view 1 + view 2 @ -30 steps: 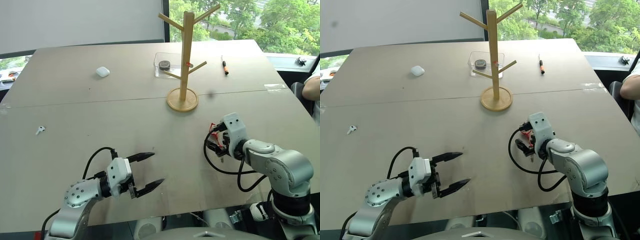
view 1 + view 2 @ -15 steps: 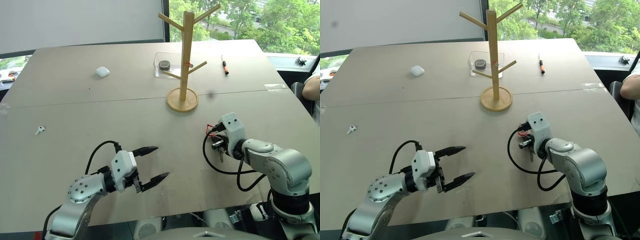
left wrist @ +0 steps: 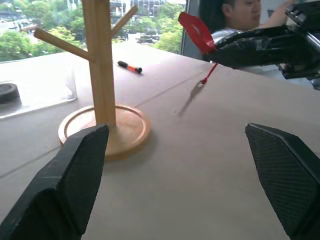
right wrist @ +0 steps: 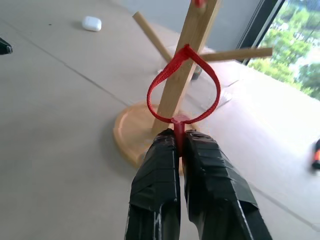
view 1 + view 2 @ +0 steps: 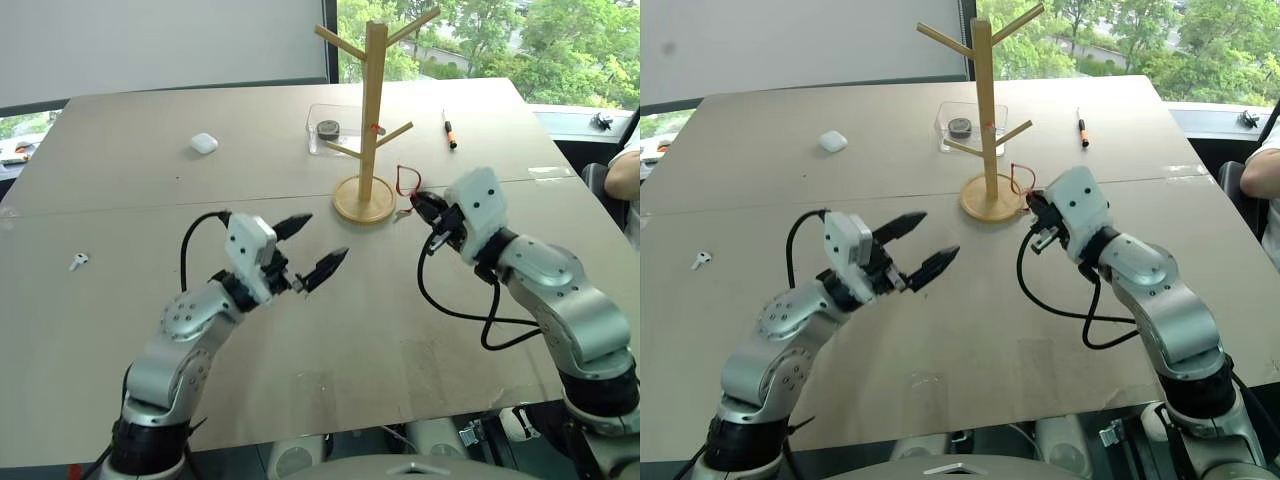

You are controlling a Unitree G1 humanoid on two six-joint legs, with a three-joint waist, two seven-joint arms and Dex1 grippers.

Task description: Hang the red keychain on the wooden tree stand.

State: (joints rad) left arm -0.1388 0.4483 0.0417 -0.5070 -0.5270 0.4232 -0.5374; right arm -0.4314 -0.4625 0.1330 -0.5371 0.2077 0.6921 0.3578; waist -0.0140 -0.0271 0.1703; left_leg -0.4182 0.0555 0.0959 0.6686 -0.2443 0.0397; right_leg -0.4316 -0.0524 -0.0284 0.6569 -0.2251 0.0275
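Observation:
The red keychain (image 4: 183,82) is a small red loop standing up from my right gripper (image 4: 180,135), which is shut on its stem. Its key (image 3: 196,89) dangles below on a short cord. The gripper (image 5: 420,203) hovers above the table just right of the wooden tree stand (image 5: 374,110), beside its round base (image 5: 365,200), with the loop level with the lower pegs. My left gripper (image 5: 322,240) is open and holds nothing, raised over the table left of the base and pointing toward it.
An orange-and-black pen (image 5: 450,130) lies right of the stand. A clear tray (image 5: 318,143) with a dark round object sits behind it. A white case (image 5: 204,143) and a small white clip (image 5: 78,261) lie to the left. A person (image 5: 625,175) sits at the right edge.
My right gripper closed on the keychain, lifted it off the table and carried it up toward the stand. My left gripper rose and moved forward, staying open.

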